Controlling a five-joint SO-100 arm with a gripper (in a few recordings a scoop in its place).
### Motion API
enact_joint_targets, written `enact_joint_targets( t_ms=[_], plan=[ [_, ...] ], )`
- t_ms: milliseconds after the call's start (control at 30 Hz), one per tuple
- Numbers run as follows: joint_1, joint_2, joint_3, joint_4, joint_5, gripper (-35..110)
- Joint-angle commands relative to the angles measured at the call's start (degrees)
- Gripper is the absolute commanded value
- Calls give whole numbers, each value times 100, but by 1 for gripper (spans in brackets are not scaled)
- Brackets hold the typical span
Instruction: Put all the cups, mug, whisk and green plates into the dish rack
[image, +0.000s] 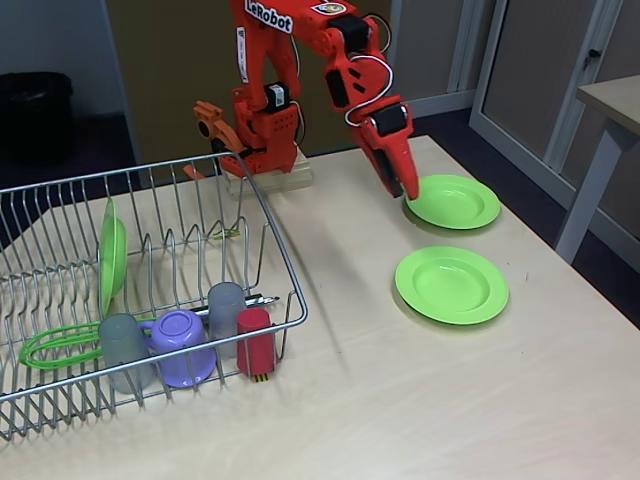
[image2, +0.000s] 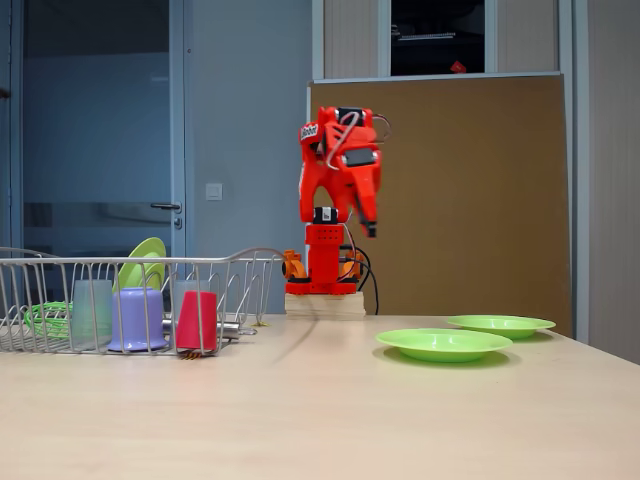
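Dish rack (image: 270, 225): silver wire, at the left of the table (image: 420, 400) in both fixed views. It holds one green plate (image: 112, 255) standing on edge between the prongs; the whisk (image: 55, 350) lying flat along the near side, green loops to the left; two grey cups (image: 125, 350), mouth down, it seems; the purple mug (image: 182, 345) between them, upside down; and the red cup (image: 254, 342) at the near right corner, just beside the second grey cup.

Plates outside the rack: two, both flat on the table, right of the rack and well apart from it. The far plate (image: 455, 202) lies nearer the arm's base; the near plate (image: 452, 285) lies just in front of it, not touching.

Gripper (image: 408, 185): orange, pointing steeply down, its tip hanging in the air left of the far plate. It holds nothing. The jaws look close together, but whether they are fully closed cannot be told. In the low side view the gripper (image2: 368, 228) hangs well above the table.

Relation for the coming move: the far plate lies below and well to the right of the fingertips, so its left rim is probably the nearest place to grasp. The near plate is farther off.
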Motion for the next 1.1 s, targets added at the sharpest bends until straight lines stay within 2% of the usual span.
enact_joint_targets(
  t_ms=[0, 167, 567, 1067],
  plan=[
    [-606, -264, -18, -237, 668, 32],
    [-1055, -1063, 0, -712, 1652, 39],
    [-1661, -2522, 1274, -3480, 3129, 42],
    [-1441, -3656, 1441, -5071, 3146, 33]
  ],
)
